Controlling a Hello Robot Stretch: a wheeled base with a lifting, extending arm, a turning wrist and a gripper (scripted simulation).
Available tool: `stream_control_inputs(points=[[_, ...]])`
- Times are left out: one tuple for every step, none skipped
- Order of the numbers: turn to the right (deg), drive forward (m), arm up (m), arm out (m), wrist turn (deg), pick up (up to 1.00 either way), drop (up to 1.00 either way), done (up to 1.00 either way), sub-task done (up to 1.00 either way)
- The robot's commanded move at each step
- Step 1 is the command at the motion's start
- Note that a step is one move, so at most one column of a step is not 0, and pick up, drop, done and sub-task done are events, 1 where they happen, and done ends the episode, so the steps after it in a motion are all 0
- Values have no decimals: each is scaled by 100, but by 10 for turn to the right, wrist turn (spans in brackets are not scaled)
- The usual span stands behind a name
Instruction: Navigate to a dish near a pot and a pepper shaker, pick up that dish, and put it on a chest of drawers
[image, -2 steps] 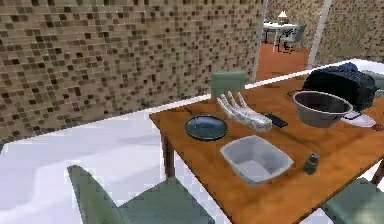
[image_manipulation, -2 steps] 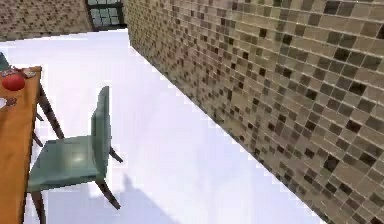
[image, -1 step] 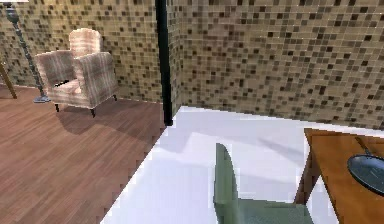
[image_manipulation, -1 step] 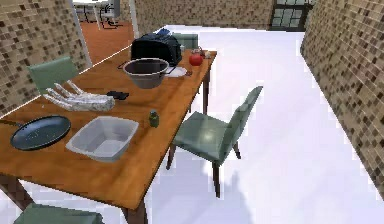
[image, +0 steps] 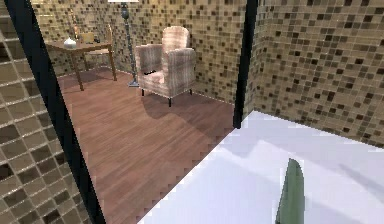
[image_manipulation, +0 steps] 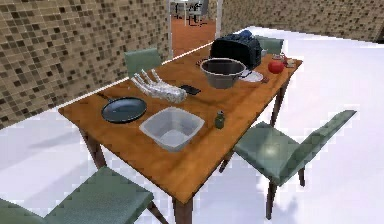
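Observation:
On a wooden dining table (image_manipulation: 215, 150) in the arm side view lies a white, square, shallow dish (image_manipulation: 171, 128). Just right of it stands a small dark shaker (image_manipulation: 219, 120). Farther along the table sits a wide grey metal pot (image_manipulation: 222, 72). A dark round dish or pan (image_manipulation: 123, 110) lies left of the white one.
The table also carries a black bag (image_manipulation: 236, 48), a red fruit (image_manipulation: 275, 66), a small white plate (image_manipulation: 252, 76) and a pale rack-like thing (image_manipulation: 158, 85). Green chairs (image_manipulation: 280, 148) ring it. In the forward view a doorway opens onto wood floor (image: 140, 130), a plaid armchair (image: 168, 65) and a side table (image: 85, 50).

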Motion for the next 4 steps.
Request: stream_control_inputs(points=[[0, 0, 50, 0, 0, 0, 0, 0, 0], [0, 0, 38, 0, 0, 0, 0, 0, 0], [0, 0, 0, 28, 0, 0, 0, 0, 0], [0, 0, 0, 0, 450, 0, 0, 0, 0]])
